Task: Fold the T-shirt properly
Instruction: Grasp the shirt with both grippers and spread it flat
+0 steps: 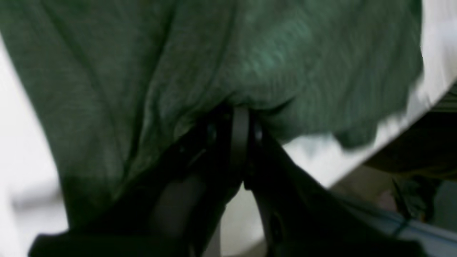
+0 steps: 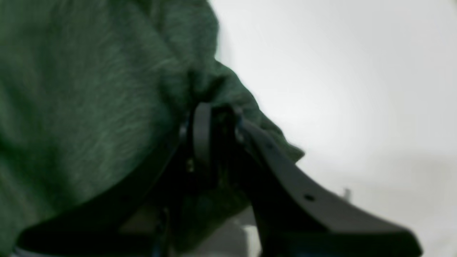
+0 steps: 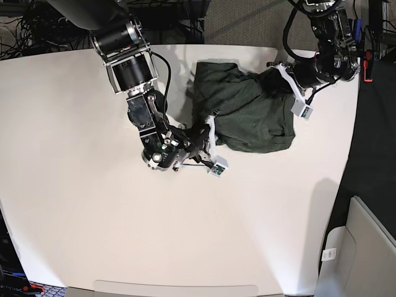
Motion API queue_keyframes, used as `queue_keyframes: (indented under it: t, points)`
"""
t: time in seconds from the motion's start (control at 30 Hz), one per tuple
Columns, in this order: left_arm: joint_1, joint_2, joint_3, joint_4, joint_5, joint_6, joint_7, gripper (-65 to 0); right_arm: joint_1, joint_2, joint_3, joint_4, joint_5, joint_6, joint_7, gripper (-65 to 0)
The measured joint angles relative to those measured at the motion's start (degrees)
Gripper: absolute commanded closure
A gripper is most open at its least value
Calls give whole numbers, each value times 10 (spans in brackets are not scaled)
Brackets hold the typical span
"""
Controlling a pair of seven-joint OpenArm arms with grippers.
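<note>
The dark olive-green T-shirt [image 3: 250,108] is held up bunched over the white table [image 3: 93,223] at the back right. My left gripper [image 3: 272,79], on the right of the base view, is shut on the shirt's far right part; the left wrist view shows the cloth [image 1: 221,64] pinched between the closed fingers. My right gripper [image 3: 207,127], on the left of the base view, is shut on the shirt's near left edge; the right wrist view shows green fabric [image 2: 89,100] bunched between its fingers. Most of the shirt hangs between the two grippers.
The table's right edge [image 3: 356,124] runs close to the left arm, with dark floor beyond. Cables and dark equipment [image 3: 31,25] stand behind the table at the back left. A light grey object [image 3: 368,247] sits off the table at the lower right.
</note>
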Motion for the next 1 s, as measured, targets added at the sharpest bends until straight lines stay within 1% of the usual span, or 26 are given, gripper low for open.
queue_keyframes:
  t: [0.07, 0.2, 0.27, 0.3, 0.4, 0.5, 0.57, 0.7, 0.8, 0.9, 1.0]
  points:
    - [-8, -7, 5, -11, 10, 2, -17, -33, -16, 14, 0, 38, 0, 0, -16, -58]
    - [-30, -23, 14, -50, 7, -4, -46, -33, -37, 42, 0, 98, -13, 0, -57, -58]
    - [-48, -44, 33, -72, 6, -5, -58, -33, -47, 52, 1, 116, -15, 0, -70, -58]
    - [-56, -54, 43, -81, 13, -4, -78, -33, -56, 59, 1, 126, -13, 0, -67, -58]
    - [-65, -71, 67, -93, 19, -4, -111, -33, -70, 79, 1, 139, 33, 0, -64, -58]
    - [-88, -81, 89, -116, 19, -4, -124, -33, -85, 103, 2, 152, 80, 0, -63, -58]
    - [-112, -81, 100, -136, 23, -3, -127, -33, -94, 113, 3, 159, 97, 0, -60, -58]
    - [-146, -79, 115, -160, 30, 0, -128, -32, -107, 122, 3, 166, 134, 0, -61, -58]
    - [-164, -76, 120, -164, 42, 3, -126, -32, -113, 122, 7, 167, 167, 0, -82, -58]
    - [-171, -76, 130, -164, 49, 7, -137, -31, -123, 117, 37, 166, 199, 0, -92, -58]
    - [-170, -80, 129, -152, 50, 8, -129, -30, -131, 119, 81, 165, 234, 0, -104, -58]
